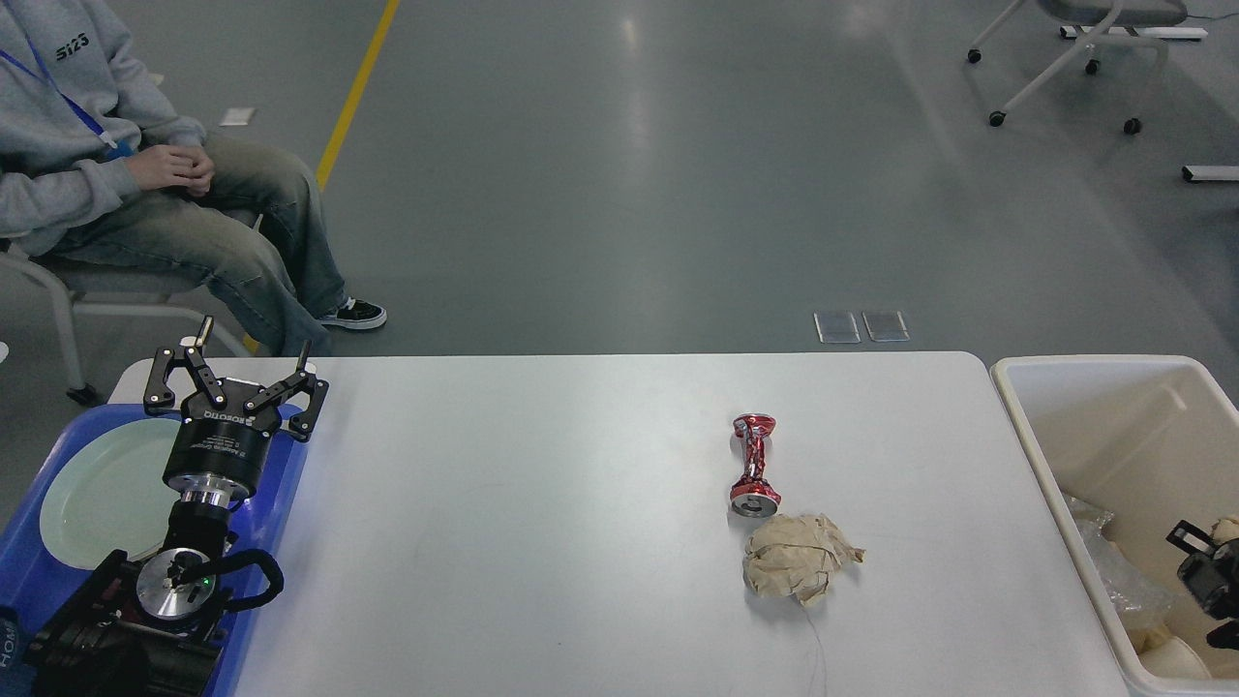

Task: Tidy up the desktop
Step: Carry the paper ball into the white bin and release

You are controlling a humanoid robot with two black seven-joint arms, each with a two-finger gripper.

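White desktop [542, 542] filling the lower middle of the head view, far edge running left to right. Crushed red can [754, 465] lying on it right of centre, long axis pointing away, near end touching or just beside a crumpled brown paper ball [800, 570]. Blue tray [283, 484] at the desktop's left end, pale green plate [97, 489] inside. Left gripper [250, 368] above the tray's far right corner, fingers spread wide, nothing between them. Beige bin [1026, 426] just off the desktop's right edge, clear plastic wrap and pale scraps in its near part. Right gripper [1205, 571] only partly showing at the right frame edge, low inside the bin; released or clenched: cannot tell. Seated person [145, 194] beyond the far left corner, hands clasped on lap.
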